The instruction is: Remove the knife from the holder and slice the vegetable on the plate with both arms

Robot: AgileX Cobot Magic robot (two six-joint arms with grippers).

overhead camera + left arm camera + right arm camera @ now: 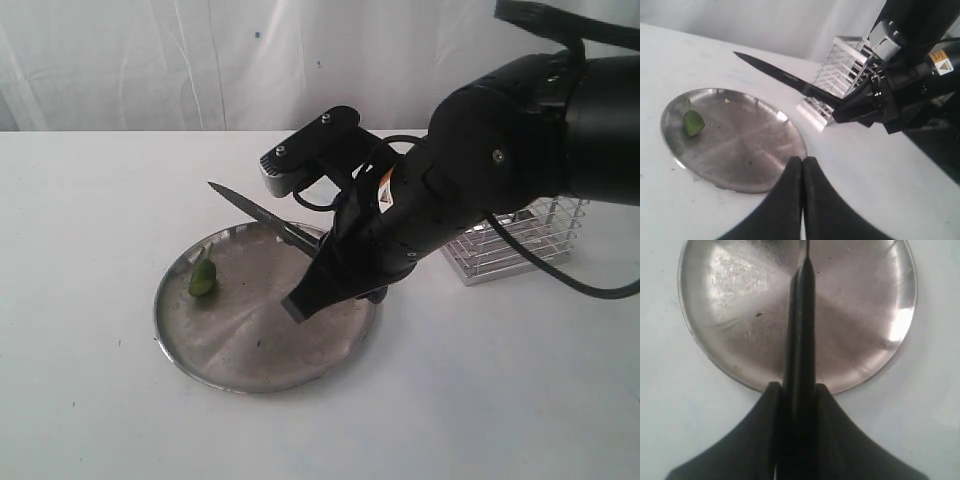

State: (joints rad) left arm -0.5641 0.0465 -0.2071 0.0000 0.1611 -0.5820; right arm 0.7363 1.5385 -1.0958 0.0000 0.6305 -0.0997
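On the far left of the exterior view I saw the vegetable (203,275), a small green stub with a matte skin, lying near the left rim of the plate (262,374), its long axis roughly upright in that view. The plate was a shallow round of brushed steel, shiny and faintly scratched, with a few scraps on it. My left gripper (802,172) showed only in its wrist view, black fingers pressed together on nothing, hovering high over the table, well away from the plate.

Moving right, the knife (262,212) hung above the plate, not touching it, its slim dark blade pointing up and left, past the vegetable. The right gripper (796,395) was clamped on the dark cylindrical handle, jaws snug on either side. The vegetable lay left and below the blade tip, so I judged the right arm had to carry the blade leftward and down.

Furthest right stood the holder (515,245), a silver wire basket, well apart from the plate.
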